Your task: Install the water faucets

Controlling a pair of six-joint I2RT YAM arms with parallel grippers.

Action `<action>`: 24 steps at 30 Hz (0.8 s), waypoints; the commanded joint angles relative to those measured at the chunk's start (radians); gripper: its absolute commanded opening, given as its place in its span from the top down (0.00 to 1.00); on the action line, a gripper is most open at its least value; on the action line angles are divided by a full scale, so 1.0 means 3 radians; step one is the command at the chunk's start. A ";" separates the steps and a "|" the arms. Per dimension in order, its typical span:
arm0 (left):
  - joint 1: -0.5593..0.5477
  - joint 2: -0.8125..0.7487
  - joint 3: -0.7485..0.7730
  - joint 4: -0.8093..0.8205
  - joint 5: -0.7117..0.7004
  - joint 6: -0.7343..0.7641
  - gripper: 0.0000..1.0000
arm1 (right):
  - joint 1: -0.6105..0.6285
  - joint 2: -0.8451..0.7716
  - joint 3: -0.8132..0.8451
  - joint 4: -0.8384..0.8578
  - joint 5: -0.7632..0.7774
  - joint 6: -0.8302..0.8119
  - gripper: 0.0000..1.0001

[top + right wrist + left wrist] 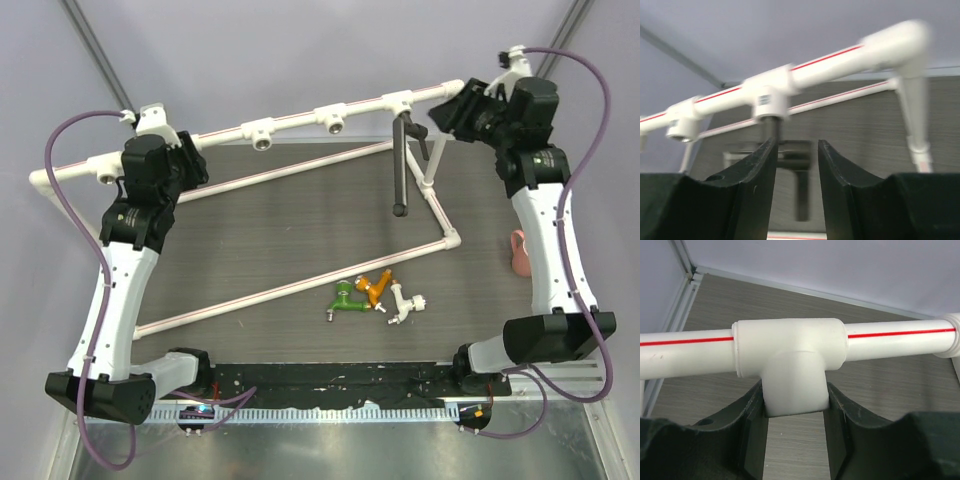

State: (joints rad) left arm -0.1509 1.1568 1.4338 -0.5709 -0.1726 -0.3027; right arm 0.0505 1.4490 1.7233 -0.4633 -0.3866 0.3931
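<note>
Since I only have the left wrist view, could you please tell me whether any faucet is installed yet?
Observer: Yes, the black faucet hangs from the rightmost tee of the pipe frame.
Operator: Thank you. My left gripper is clamped on this tee socket; is the right gripper holding the faucet?
Observer: No, the right gripper is open, fingers apart, the faucet beyond them.
Operator: And the other faucets?
Observer: The green faucet, orange faucet and white faucet lie loose on the table.

Red-striped white pipe [900,342], black faucet [400,170]
</note>
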 commanded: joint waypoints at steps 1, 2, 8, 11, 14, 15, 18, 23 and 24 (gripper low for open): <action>0.0191 -0.0098 0.0073 0.0195 -0.0611 0.0058 1.00 | -0.0052 -0.0310 -0.0002 -0.0025 0.0775 -0.0399 0.76; 0.0191 -0.0098 0.0073 0.0200 -0.0606 0.0048 1.00 | 0.0040 -0.0361 0.0013 -0.0081 0.0909 -0.0496 0.68; 0.0191 -0.0093 0.0073 0.0195 -0.0601 0.0048 1.00 | 0.0950 -0.0402 0.0110 -0.0230 0.2111 -0.1187 0.32; 0.0191 -0.0098 0.0073 0.0195 -0.0596 0.0048 1.00 | 0.1430 -0.0300 0.0212 -0.0291 0.2824 -0.1514 0.27; 0.0186 -0.0098 0.0073 0.0195 -0.0596 0.0048 1.00 | 0.1844 -0.0070 0.0391 -0.0368 0.3560 -0.1830 0.25; 0.0191 -0.0103 0.0073 0.0195 -0.0601 0.0048 1.00 | 0.1932 -0.0004 0.0427 -0.0373 0.3746 -0.1928 0.24; 0.0191 -0.0108 0.0073 0.0195 -0.0601 0.0048 1.00 | 0.2152 0.0277 0.0560 -0.0358 0.4405 -0.2276 0.23; 0.0191 -0.0108 0.0073 0.0195 -0.0601 0.0048 1.00 | 0.2194 0.0687 0.0678 -0.0302 0.4979 -0.2593 0.23; 0.0191 -0.0103 0.0078 0.0195 -0.0606 0.0048 1.00 | 0.2189 0.0733 0.0683 -0.0276 0.5178 -0.2720 0.23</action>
State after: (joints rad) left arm -0.1352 1.1561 1.4338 -0.5774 -0.1974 -0.3031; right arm 0.7120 1.6230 1.8782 -0.5690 0.8837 -0.2779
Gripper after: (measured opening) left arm 0.460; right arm 0.772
